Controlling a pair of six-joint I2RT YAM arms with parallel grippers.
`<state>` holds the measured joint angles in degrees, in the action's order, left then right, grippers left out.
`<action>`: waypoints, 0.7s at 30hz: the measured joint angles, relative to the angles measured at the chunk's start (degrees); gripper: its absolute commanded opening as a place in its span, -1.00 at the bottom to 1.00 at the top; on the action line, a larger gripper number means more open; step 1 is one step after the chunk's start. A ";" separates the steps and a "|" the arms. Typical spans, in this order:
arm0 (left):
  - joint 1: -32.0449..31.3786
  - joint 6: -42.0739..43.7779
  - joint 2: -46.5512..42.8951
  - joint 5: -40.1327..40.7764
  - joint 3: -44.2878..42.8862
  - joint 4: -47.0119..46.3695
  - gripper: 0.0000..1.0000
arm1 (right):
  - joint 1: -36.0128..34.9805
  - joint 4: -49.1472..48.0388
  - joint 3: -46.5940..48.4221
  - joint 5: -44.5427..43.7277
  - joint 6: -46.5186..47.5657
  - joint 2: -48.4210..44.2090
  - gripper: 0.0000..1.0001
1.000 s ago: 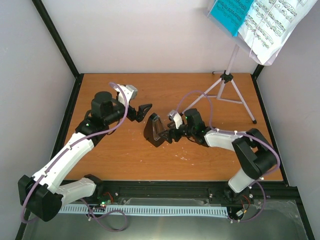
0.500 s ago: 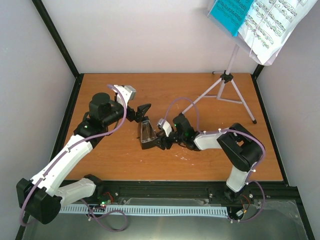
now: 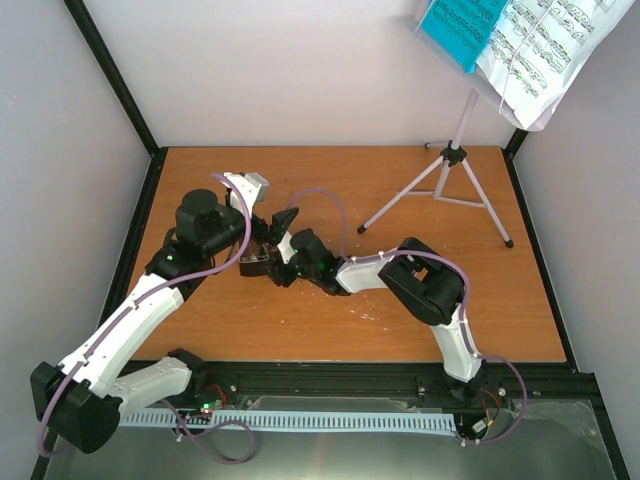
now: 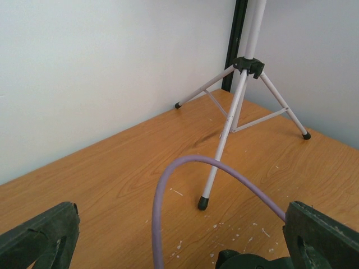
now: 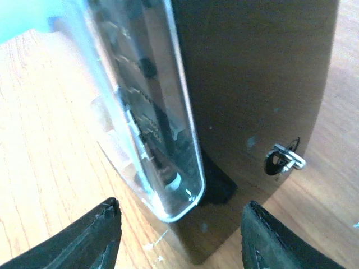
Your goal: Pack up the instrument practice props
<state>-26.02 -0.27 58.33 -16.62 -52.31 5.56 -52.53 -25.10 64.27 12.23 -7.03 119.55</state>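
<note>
**Metronome being straddled by R gripper, clamp unconfirmed**

The R gripper [image 5: 182, 207] is being held w/ its jaws part-way in, one finger each side of the small black metronome [image 5: 252, 84]. Bare wood is showing betw. the cover-side finger & the clear front cover [image 5: 148, 112], so whether anything is being squeezed yet cannot be told. The winding key [image 5: 284, 159] is sticking out of the dark side wall, just ahead of the other finger. The L gripper [image 4: 179, 230] is being held spread wide & empty, w/ only the purple cable [image 4: 160, 196] arching across its view.

In the top view the metronome is sitting on the table [image 3: 420, 320] left of centre, mostly hidden betw. the two grippers, which are close together. The music stand [image 3: 455, 150] is standing well apart at the far right corner, w/ the sheet music [image 3: 545, 45] & teal folder [image 3: 460, 25] resting on its desk.

Judged step: the metronome is being shifted left across the table. This is prob. best done w/ the pads set on the solid dark walls, not on the clear cover (likely slick, may flex), & clear of the key. The squeeze is best applied low near the wide base, since the tapered sides could let it squirt out. The L arm is best kept out of the path, as a clash is being risked at this spacing
</note>
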 measured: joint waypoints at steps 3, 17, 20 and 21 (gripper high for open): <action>0.02 -0.02 -0.11 0.63 0.15 -0.13 0.99 | -0.44 0.09 1.09 -1.60 -0.24 -0.15 0.65; 0.04 -0.04 -0.55 1.18 1.05 -1.31 0.99 | 8.63 7.93 -26.34 -12.74 -5.11 -49.11 1.00; 0.04 -0.04 -0.55 1.11 1.07 -1.31 0.99 | 18.73 13.90 -26.27 -15.13 -6.19 -56.68 1.00; 0.04 -0.04 -0.55 1.09 1.07 -1.31 0.99 | 21.79 15.98 -25.99 -15.50 -6.27 -58.10 1.00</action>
<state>-25.98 -0.32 57.78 -15.53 -51.24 4.25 -30.74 -9.13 38.28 -3.27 -13.30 61.45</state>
